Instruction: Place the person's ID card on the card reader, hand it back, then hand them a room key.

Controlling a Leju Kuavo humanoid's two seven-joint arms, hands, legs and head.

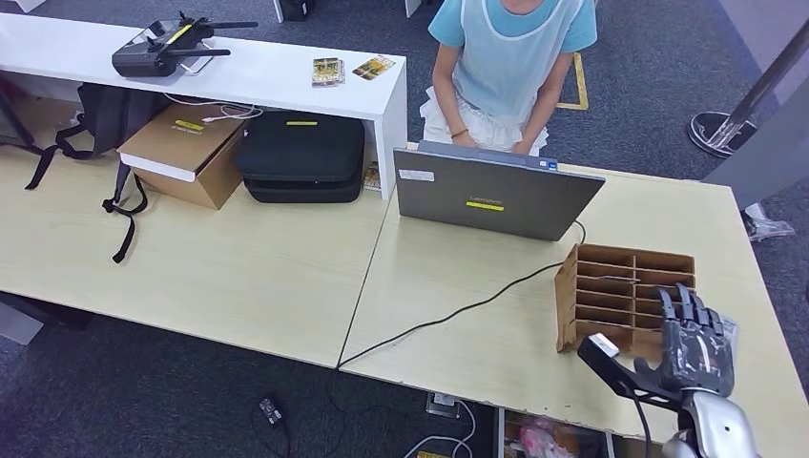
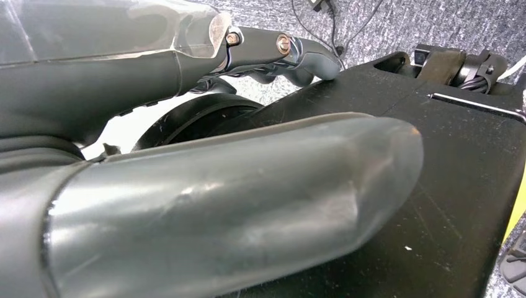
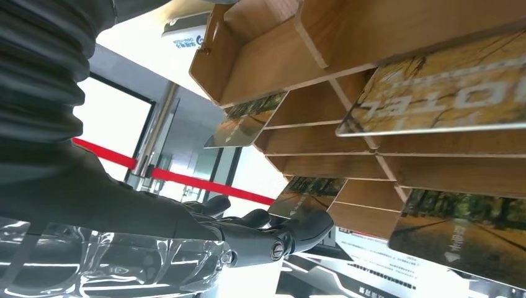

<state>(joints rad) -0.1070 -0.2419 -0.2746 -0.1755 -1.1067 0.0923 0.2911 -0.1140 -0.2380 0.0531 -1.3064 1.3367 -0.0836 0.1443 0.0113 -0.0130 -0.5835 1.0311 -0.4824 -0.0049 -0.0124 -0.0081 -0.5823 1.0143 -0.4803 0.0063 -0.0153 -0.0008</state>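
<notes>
A wooden slotted rack (image 1: 625,286) stands on the table's right side, nearer me than the laptop. Room key cards with a tree photo lie in its slots, such as one (image 3: 434,93) and another (image 3: 307,189). My right hand (image 1: 694,343) hovers at the rack's near right corner with its fingers stretched over the slots and its thumb (image 1: 601,348) spread out to the side. Its dark fingertips (image 3: 310,223) sit just by the edge of a slotted card; nothing is held. My left hand (image 2: 205,186) hangs low beside my body, holding nothing.
A person in a blue shirt (image 1: 510,48) sits behind the grey laptop (image 1: 496,191), whose cable (image 1: 458,310) runs across the table. Two cards (image 1: 326,72) lie on the white counter (image 1: 286,86), next to a controller (image 1: 167,43). A box and black case sit beneath.
</notes>
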